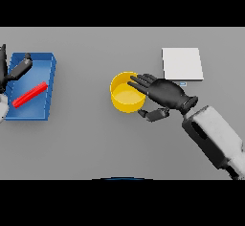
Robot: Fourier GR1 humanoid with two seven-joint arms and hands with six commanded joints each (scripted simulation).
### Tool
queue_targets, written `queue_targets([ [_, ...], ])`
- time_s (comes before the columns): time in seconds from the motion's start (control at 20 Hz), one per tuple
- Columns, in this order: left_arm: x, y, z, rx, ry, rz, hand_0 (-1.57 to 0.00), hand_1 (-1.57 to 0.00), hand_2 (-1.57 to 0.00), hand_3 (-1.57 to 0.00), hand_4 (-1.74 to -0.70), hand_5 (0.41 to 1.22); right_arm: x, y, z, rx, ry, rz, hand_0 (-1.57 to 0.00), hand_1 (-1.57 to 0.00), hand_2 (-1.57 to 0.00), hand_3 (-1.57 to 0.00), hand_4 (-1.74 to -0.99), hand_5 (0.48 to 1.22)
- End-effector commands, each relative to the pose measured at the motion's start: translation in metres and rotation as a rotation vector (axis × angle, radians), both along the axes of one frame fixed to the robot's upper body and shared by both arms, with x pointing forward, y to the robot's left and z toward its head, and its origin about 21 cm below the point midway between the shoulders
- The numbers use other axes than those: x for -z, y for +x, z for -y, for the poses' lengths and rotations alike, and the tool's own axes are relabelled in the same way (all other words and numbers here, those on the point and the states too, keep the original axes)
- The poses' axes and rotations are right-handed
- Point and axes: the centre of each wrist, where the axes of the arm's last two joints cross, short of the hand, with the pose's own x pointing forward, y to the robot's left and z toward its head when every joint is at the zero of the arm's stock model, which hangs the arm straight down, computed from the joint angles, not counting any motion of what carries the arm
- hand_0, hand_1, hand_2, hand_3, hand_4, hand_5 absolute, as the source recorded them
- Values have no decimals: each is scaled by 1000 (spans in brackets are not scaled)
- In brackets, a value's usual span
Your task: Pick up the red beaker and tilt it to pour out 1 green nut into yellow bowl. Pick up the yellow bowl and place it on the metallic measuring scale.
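Right hand [165, 93] reaches over the yellow bowl [125, 96], fingers spread on its rim, thumb below, not yet clasped; you're at the bowl pickup, I judge; close, lift, carry right to the scale [182, 63]; bowl upright, no nut visible; left hand [19, 68] far left, grip unclear.

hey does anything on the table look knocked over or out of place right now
Yes, one thing. The red beaker lies on its side, slanted across the blue tray at the left, by the left hand. The yellow bowl stands upright with the right hand at its rim; the scale sits square. No spill shows.
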Motion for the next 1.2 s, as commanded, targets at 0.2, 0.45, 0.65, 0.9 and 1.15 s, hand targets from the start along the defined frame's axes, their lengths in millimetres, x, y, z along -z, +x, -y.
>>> queue_targets([
  [0.2,-1,-2,-1,-1,-5,5,0,0,0,0,-746,707,2,17,-17,-103,-174,-17,1,1,1,1,-1215,717],
  [0.45,0,-6,-10,-2,2,7,1,1,1,1,-738,698,7,24,-36,-155,-241,-78,1,1,1,1,-1238,727],
  [0.65,2,-4,-9,-1,9,10,1,1,1,1,-744,698,8,31,-52,-170,-305,-70,1,1,1,1,-1257,733],
  [0.9,2,-5,-10,-9,2,7,1,1,1,1,-745,699,17,39,-56,-181,-361,-111,1,1,1,1,-1265,740],
  [1.15,-2,-5,-13,-11,8,12,1,1,1,1,-745,699,21,41,-63,-151,-384,-160,1,1,-23,-72,-1289,758],
])
